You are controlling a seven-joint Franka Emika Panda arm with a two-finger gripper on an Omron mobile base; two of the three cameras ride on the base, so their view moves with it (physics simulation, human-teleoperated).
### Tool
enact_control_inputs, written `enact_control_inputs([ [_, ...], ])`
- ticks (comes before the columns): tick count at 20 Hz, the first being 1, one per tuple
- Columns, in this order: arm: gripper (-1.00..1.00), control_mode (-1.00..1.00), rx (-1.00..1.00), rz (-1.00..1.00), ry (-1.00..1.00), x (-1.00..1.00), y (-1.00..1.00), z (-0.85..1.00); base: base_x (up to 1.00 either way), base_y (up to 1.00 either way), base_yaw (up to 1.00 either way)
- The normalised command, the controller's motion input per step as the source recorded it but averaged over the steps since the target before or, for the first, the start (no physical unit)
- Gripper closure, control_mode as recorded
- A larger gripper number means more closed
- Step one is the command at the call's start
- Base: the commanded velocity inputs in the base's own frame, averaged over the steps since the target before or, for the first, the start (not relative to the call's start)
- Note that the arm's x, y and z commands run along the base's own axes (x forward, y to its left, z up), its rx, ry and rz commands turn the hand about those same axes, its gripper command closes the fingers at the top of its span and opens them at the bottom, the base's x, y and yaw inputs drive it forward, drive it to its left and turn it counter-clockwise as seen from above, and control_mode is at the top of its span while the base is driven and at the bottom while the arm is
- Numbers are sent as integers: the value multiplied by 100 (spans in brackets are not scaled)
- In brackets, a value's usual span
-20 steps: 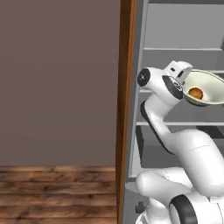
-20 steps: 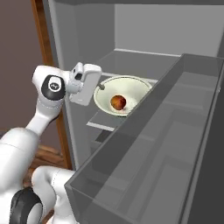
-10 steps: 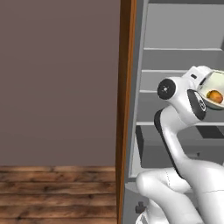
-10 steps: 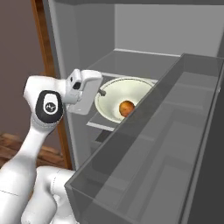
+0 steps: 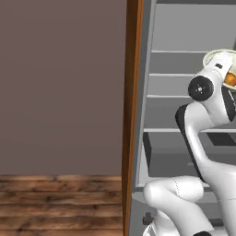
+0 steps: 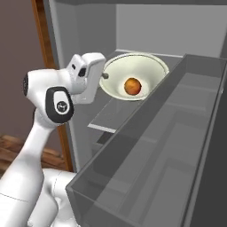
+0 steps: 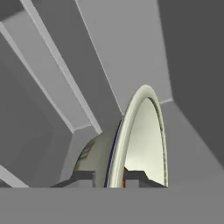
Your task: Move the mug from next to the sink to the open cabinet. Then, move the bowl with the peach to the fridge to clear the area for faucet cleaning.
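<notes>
The hand [image 7: 109, 179] pinches the bowl [image 6: 133, 75] by its rim, one fingertip on each side, keeping it about level so the peach [image 6: 132, 86] stays put, apparently just above a shelf inside the fridge [image 6: 177, 53].

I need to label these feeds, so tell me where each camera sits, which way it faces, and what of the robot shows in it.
Left base view: behind the arm's left, facing the fridge; arm at lower right.
Right base view: behind its right, looking at the bowl and peach; arm at lower left.
Hand view: on the hand, looking along the gripper, fingertips either side of the rim.
Shared: both base views show the bowl and fridge.
</notes>
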Motion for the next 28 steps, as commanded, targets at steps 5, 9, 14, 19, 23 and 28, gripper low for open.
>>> enact_control_inputs([
  [5,100,-100,-7,15,16,3,1,90,0,0,0],
  [9,100,-100,-7,12,16,7,3,11,0,0,0],
  [14,100,-100,0,0,3,6,0,-17,0,0,0],
  [19,100,-100,0,0,0,35,-1,0,0,0,0],
  [23,100,-100,0,0,0,49,-4,-6,0,0,0],
  [28,100,-100,0,2,3,48,-11,-31,0,0,0],
])
